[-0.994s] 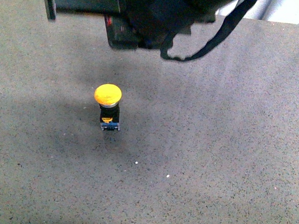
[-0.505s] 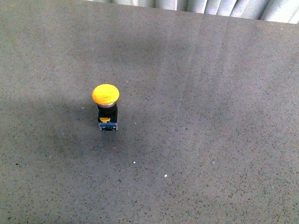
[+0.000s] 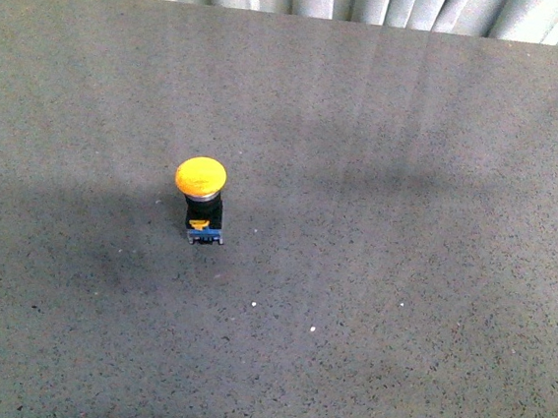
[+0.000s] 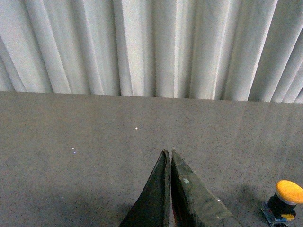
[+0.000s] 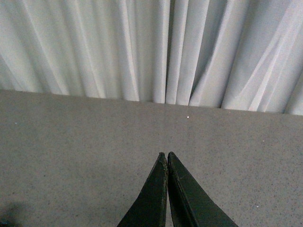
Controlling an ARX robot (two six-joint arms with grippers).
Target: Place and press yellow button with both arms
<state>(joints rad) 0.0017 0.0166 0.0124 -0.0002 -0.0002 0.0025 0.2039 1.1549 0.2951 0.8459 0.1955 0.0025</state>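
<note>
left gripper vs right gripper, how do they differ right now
The left gripper has the yellow button standing close beside it in its wrist view; the right gripper has only bare table near it. The left gripper's jaws show pale scuff marks; the right's look clean black. Both are shut, empty, and pointing toward the white curtain.

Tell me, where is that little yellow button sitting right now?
In the front view the yellow button stands upright and alone on the grey table, left of centre, with no arm near it. The left wrist view also catches it beside the left gripper.
</note>
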